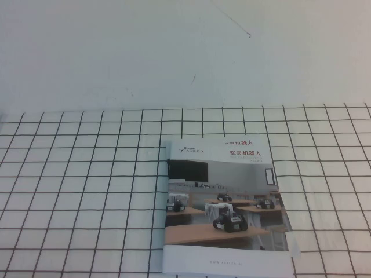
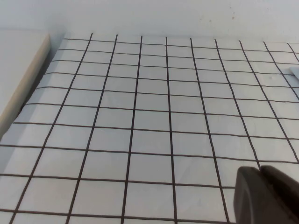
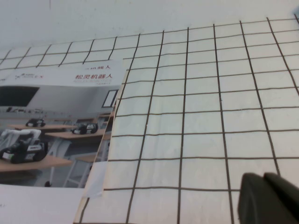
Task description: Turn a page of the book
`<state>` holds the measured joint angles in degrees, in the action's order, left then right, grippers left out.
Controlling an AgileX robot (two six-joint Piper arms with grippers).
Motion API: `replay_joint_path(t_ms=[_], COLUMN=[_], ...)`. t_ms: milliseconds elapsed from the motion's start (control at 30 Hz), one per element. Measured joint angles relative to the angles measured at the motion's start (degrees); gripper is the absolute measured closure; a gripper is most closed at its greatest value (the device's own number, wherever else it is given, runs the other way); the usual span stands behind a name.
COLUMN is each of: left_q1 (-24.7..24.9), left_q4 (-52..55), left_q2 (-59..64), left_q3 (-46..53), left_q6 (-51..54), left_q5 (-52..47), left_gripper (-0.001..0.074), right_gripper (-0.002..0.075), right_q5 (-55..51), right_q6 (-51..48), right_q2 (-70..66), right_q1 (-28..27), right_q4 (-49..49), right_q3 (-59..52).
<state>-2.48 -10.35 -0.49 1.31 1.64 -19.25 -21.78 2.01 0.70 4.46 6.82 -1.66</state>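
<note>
White cloth with a black grid (image 1: 87,191) covers the near part of the table; beyond its far edge lies plain white surface (image 1: 174,52). Left gripper (image 2: 268,196): not seen in the high view; in the left wrist view only its dark fingertips show at one corner, hanging above bare grid squares, touching nothing. The two tips lie close side by side, but whether they are pressed together or slightly spread, cannot tell. A pale raised slab (image 2: 21,60) sits off the cloth's edge in that view. Centre-right of the grid, at the near edge: the book (image 1: 226,208), lying flat and closed, cover up, its spine to the left. The page (image 1: 223,200), the front leaf with robots on classroom desks, orange Chinese title near the far right corner and a white band along the near edge, lies flat on top. A second orange title line and a white margin peek out just beyond the far edge, as of another booklet beneath it, slightly offset. Right gripper (image 3: 271,198): out of the high view; its dark tips, pressed together and holding nothing, hover over bare grid right of the book, apart from it.
</note>
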Motion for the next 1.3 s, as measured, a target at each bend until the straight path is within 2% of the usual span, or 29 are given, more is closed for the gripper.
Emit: replay_joint_path(t_ms=[600,1000,1300], left_q1=[0.0,0.0,0.0], left_q4=[0.0,-4.8,-1.5], left_q2=[0.0,0.0,0.0], left_q3=[0.0,0.3,0.3], left_q6=[0.4,0.5,4.1], left_q5=[0.1,5.2,1.8], left_gripper=[0.0738,0.0738,0.0738], right_gripper=[0.0728,0.0728,0.0728], right_q5=[0.0,0.0,0.0], right_q6=[0.0,0.0,0.0], right_q2=[0.0,0.0,0.0], right_q1=[0.0,0.0,0.0], right_q4=[0.0,0.0,0.0], right_q3=[0.0,0.0,0.0])
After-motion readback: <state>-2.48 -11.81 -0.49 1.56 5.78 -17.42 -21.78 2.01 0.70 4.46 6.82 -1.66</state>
